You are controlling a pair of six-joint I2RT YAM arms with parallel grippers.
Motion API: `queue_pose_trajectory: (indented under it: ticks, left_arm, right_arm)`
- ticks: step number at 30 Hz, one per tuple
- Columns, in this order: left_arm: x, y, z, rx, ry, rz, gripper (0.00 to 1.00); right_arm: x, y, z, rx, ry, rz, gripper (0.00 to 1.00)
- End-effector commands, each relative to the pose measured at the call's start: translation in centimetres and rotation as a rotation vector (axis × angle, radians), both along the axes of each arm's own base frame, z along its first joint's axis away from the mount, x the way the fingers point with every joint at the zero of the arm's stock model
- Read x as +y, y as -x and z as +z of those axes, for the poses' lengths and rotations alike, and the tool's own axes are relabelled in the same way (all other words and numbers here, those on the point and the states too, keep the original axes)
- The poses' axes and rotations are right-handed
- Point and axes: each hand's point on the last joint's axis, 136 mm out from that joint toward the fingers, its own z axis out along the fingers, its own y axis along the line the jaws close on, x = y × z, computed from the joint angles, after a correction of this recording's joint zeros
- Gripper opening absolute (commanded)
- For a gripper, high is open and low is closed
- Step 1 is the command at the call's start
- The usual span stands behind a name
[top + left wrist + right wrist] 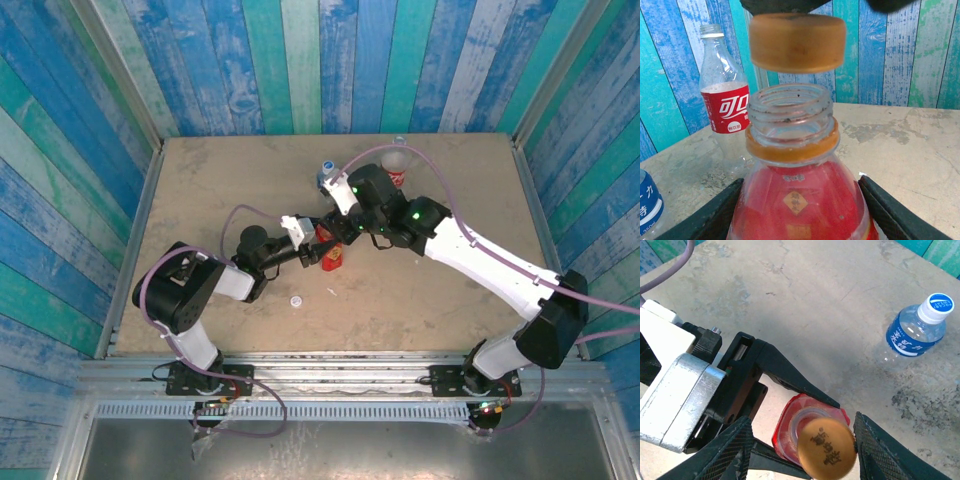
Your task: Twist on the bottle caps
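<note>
"Orange cap (797, 42) — position?"
"Just above the open neck of the red-wrapped bottle (797, 200), which the left gripper (807, 432) clamps. Right gripper (802, 420) straddles the cap — grip unclear. Centre cap, keep level, lower squarely onto threads, then rotate."

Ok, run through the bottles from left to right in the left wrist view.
blue-label bottle → cola bottle → red-wrapped bottle
</note>
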Motion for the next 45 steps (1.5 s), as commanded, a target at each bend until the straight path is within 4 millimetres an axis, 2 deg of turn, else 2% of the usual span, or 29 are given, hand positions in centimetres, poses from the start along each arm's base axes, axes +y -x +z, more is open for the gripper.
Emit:
queue_pose_trajectory:
  ticks: [1, 16, 36, 39, 45]
  left_arm:
    - [0.1, 0.3, -1.3, 0.041, -0.05, -0.004, 0.59]
    - [0.1, 0.4, -1.3, 0.042, -0.052, -0.006, 0.59]
    - [0.1, 0.3, -1.4, 0.042, -0.055, -0.007, 0.59]
    - [0.1, 0.4, -1.4, 0.042, -0.058, -0.009, 0.59]
    - [0.1, 0.4, -1.4, 0.043, -0.057, -0.009, 0.59]
  right_arm:
    - [0.5, 0.4, -0.6, 0.03, -0.018, 0.018, 0.54]
    - [0.6, 0.2, -2.3, 0.064, 0.008, 0.023, 0.53]
    - [0.3, -0.3, -3.2, 0.081, 0.023, 0.006, 0.54]
    - [0.3, -0.4, -2.9, 0.075, 0.016, 0.001, 0.57]
    - [0.0, -0.6, -2.3, 0.055, 0.011, -0.017, 0.69]
